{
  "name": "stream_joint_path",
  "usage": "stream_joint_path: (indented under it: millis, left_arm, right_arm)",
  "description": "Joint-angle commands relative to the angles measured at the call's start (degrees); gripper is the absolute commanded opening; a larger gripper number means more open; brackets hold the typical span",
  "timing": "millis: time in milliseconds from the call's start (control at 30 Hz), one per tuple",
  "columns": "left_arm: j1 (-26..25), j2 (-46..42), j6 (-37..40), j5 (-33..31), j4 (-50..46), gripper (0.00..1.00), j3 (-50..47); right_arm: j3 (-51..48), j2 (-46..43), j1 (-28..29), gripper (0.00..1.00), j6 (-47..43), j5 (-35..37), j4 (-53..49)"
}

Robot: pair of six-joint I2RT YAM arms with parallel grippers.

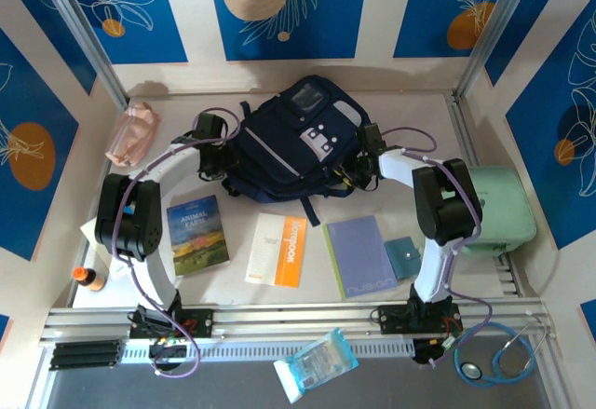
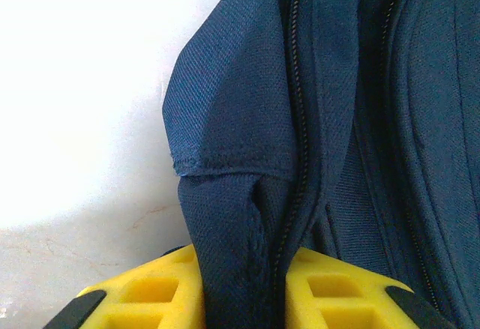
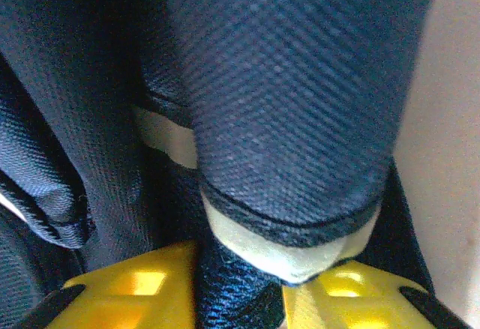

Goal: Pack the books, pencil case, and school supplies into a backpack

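The navy backpack (image 1: pixel 289 139) lies flat at the back middle of the table. My left gripper (image 1: pixel 216 153) is at its left edge, shut on a fold of navy fabric beside a zip (image 2: pixel 244 291). At the right edge, my right gripper (image 1: pixel 365 162) pinches navy fabric with a pale trim (image 3: pixel 240 291). In front lie three books: green "Animal Farm" (image 1: pixel 197 235), a white one with an orange band (image 1: pixel 277 250), and a lavender notebook (image 1: pixel 361 255). A teal square pad (image 1: pixel 403 257) sits right of the notebook. The pink pencil case (image 1: pixel 132 133) is at the back left, and an orange-capped tube (image 1: pixel 89 279) at the near left.
A mint-green case (image 1: pixel 498 206) stands at the right, behind the right arm. A stethoscope (image 1: pixel 503 358) and a plastic-wrapped blue-white packet (image 1: pixel 317 362) lie by the front rail. Patterned walls close in the back and both sides.
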Motion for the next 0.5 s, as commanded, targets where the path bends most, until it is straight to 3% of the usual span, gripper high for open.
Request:
stream_joint_path:
  millis: [0, 33, 67, 333, 467]
  left_arm:
    - [0.04, -1.03, -0.34, 1.09, 2.80, 0.26, 0.89]
    - [0.07, -0.91, -0.19, 0.92, 2.67, 0.26, 1.23]
    - [0.04, -0.68, 0.18, 0.57, 2.29, 0.27, 1.61]
    - [0.42, -0.56, 2.04, -4.11, 1.46, 0.36, 3.53]
    - [0.48, -4.82, 4.02, -8.27, 1.05, 0.69, 1.70]
  right_arm:
    - [0.71, 0.80, -0.15, 0.10, -0.22, -3.37, 0.80]
    - [0.67, 0.40, -0.30, 0.01, -0.42, -3.94, 0.55]
    - [0.27, -0.48, -0.41, 0.00, -0.52, -4.60, 0.47]
    - [-5.41, -13.97, -0.13, 0.00, -2.16, -12.57, 0.22]
    - [-5.64, -18.91, 1.14, 0.00, -0.87, -10.12, -4.88]
